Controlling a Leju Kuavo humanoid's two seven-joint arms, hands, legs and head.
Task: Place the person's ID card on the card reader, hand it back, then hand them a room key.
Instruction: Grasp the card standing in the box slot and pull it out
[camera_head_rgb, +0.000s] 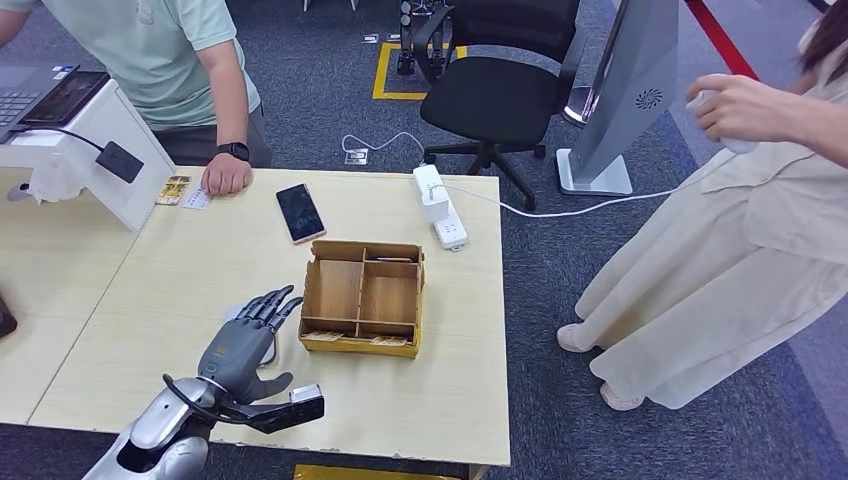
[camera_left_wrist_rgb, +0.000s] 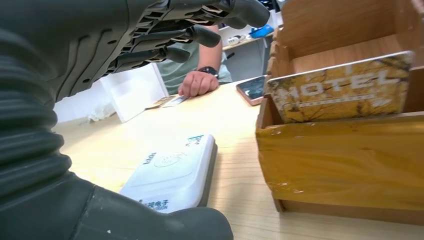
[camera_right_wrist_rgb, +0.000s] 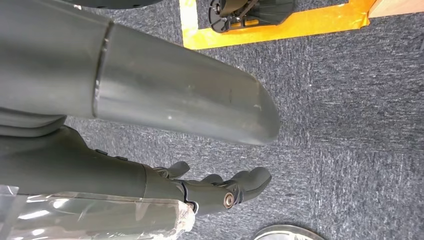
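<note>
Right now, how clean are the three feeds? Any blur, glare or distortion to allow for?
Head view: evenly lit and sharp, soft shadows only, table edges slightly bowed. Left wrist view: the left hand is a dark, soft mass up close; the hotel card in the wooden box reads clearly. Right wrist view: the right hand over carpet, dim, with a soft sheen on the arm.

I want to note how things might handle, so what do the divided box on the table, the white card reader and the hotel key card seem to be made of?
Divided box: thin wood or fibreboard, matte, with a grainy brown face; yellowish tape wraps its lower front.
Card reader: probably moulded plastic, smooth white shell with printed marks.
Key card: likely glossy printed plastic, stiff and thin, standing upright in the box.
</note>
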